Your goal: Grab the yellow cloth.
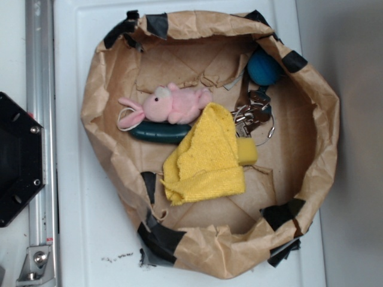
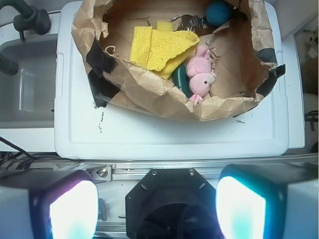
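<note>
The yellow cloth (image 1: pixel 207 156) lies rumpled in the middle of a brown paper bag nest (image 1: pixel 99 95), its rolled hem toward the front. In the wrist view the yellow cloth (image 2: pixel 158 47) shows near the top, inside the bag (image 2: pixel 144 87). My gripper (image 2: pixel 157 209) is open, its two pale pads wide apart with nothing between them. It hangs well back from the bag, over the black robot base (image 2: pixel 169 199). The gripper is outside the exterior view.
A pink plush bunny (image 1: pixel 170 103) lies on a dark green object (image 1: pixel 158 133) beside the cloth. A small yellow sponge block (image 1: pixel 247 150), a bunch of keys (image 1: pixel 251 115) and a blue ball (image 1: pixel 263 67) sit to the right. The bag rests on a white lid (image 1: pixel 72 197).
</note>
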Action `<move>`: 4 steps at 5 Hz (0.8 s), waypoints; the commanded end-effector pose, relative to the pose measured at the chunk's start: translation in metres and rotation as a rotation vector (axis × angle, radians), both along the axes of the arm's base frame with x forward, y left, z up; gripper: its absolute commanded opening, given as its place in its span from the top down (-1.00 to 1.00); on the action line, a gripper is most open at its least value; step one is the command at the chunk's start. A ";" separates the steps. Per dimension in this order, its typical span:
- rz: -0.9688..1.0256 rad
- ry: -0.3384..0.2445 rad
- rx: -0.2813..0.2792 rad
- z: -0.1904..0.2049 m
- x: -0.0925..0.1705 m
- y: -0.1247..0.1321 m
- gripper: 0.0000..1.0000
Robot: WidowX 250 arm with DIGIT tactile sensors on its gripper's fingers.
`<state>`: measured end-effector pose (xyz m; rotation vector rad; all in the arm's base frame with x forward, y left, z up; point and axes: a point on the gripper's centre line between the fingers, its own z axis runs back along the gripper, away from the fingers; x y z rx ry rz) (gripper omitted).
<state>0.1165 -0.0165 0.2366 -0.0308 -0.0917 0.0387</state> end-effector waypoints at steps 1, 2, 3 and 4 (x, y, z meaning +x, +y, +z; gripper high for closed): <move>0.000 0.000 0.000 0.000 0.000 0.000 -1.00; 0.187 0.034 0.011 -0.050 0.050 -0.004 -1.00; 0.308 0.003 -0.011 -0.095 0.102 0.001 -1.00; 0.442 0.011 -0.046 -0.119 0.144 0.016 -1.00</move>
